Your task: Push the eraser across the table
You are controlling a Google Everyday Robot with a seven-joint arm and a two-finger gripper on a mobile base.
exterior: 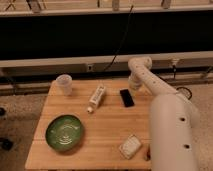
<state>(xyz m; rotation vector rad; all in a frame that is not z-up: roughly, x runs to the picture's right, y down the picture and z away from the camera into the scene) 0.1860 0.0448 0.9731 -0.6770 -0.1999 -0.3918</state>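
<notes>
At the near right edge of the bench (100, 135), the robot's broad white arm (170, 130) fills the frame and covers that corner. Just left of it, near the front edge, lies a pale whitish rectangular block (130, 146), turned at an angle, and a sliver of a red-brown object (147, 152) shows between the block and the arm. Toward the near left corner sits a green bowl (64, 132), upright, well apart from the block.

Farther back, around the middle of the far half of the slatted top, a white tube with a small cap (96, 96) lies on its side, slanting from the far edge toward the centre. Just to its right, apart from it, the eraser (127, 97) lies flat as a small black rectangle, its long side running near to far, close to the far right part of the bench. At the far left corner stands a clear plastic cup (64, 83), upright.

The gripper (135, 86) is at the far right edge of the bench, just beyond and right of the eraser, hanging from the arm's bent wrist; whether it touches the eraser cannot be told.
</notes>
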